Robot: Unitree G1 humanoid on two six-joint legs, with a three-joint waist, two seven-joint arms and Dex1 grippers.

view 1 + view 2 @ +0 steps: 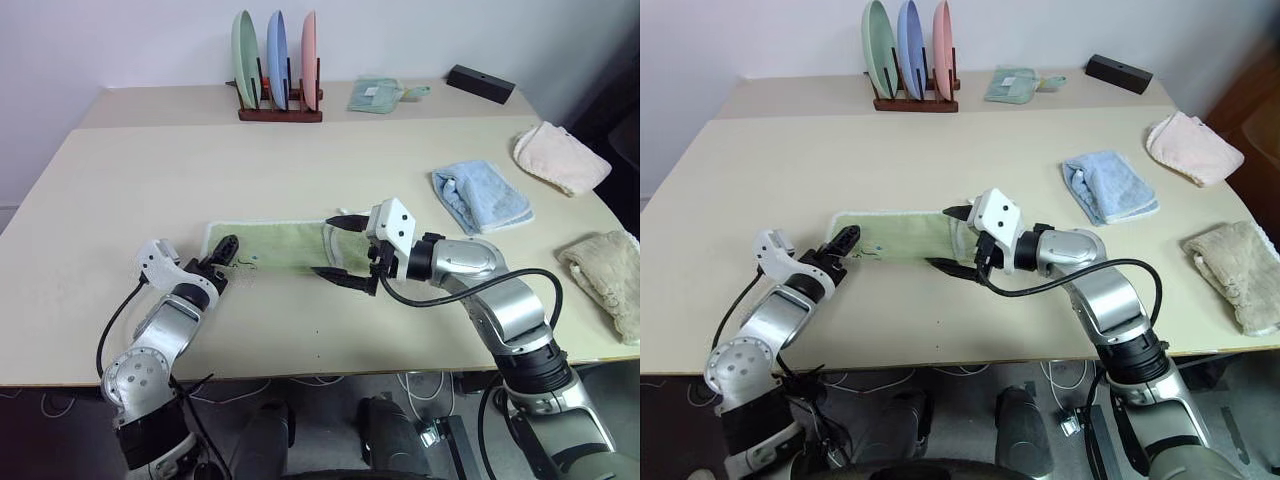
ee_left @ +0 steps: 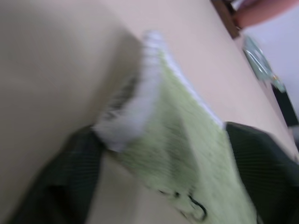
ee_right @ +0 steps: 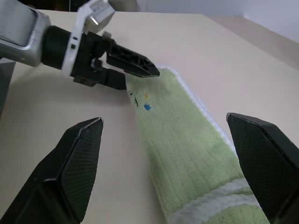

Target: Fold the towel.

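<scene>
Towel (image 1: 280, 245), light green with whitish edging, lies folded into a long narrow strip on the near middle of the table (image 1: 120, 190), flat between our two arms. Our left gripper (image 1: 226, 252) sits at the strip's left end, fingers parted with that end between them; whether they pinch it we cannot tell. Our right gripper (image 1: 340, 247) hovers over the right end, jaws spread wide and empty. Farther right lie a blue towel (image 1: 482, 195) and a pink towel (image 1: 560, 157); a plate rack (image 1: 278, 75) stands at the far edge.
</scene>
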